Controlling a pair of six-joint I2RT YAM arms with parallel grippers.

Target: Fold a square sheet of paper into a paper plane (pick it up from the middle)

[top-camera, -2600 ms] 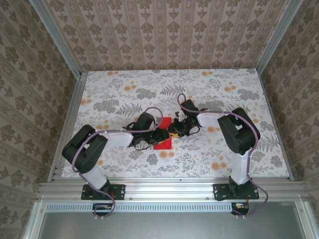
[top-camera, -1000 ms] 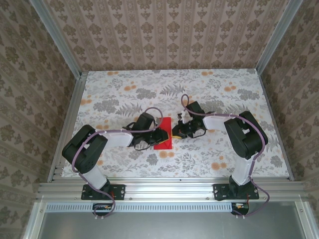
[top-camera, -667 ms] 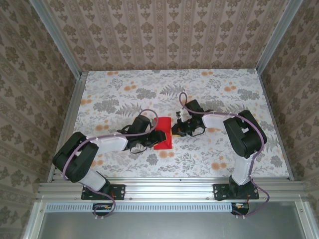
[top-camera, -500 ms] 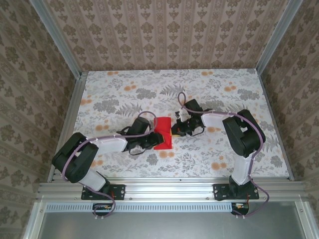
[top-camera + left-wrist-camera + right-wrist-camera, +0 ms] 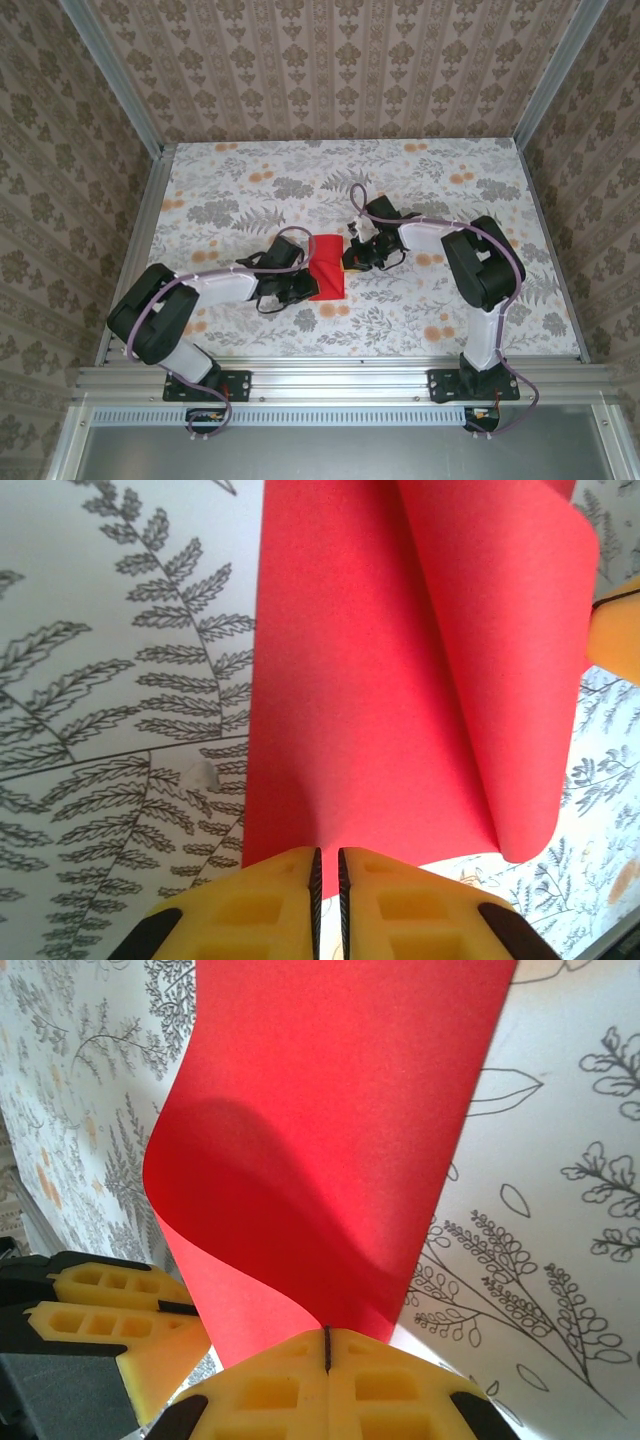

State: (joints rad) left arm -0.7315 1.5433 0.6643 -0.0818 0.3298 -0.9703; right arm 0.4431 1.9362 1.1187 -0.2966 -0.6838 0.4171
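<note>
The desk (image 5: 250,190) has a white covering printed with grey ferns and orange blooms. Directly on it lies the square sheet of paper (image 5: 327,268), bright red, roughly at the desk's middle. One side of the sheet curls up off the desk. The rest seems to lie flat, though the contact is hard to judge.

Red square sheet of paper (image 5: 327,270) sits near the centre of the floral table (image 5: 430,180), and looks narrower than square from above. The left gripper (image 5: 306,283) is at the sheet's 8 o'clock edge, with the forearm coming in from 8 o'clock. The right gripper (image 5: 349,260) is at its 2 o'clock edge, yellow pads just visible, and its forearm comes in from 2 o'clock. Both elbows are swung outward. Lilac cables (image 5: 300,232) loop over the wrists. The aluminium rail (image 5: 340,378) is at 6 o'clock and the patterned walls (image 5: 340,70) close off the other sides.
</note>
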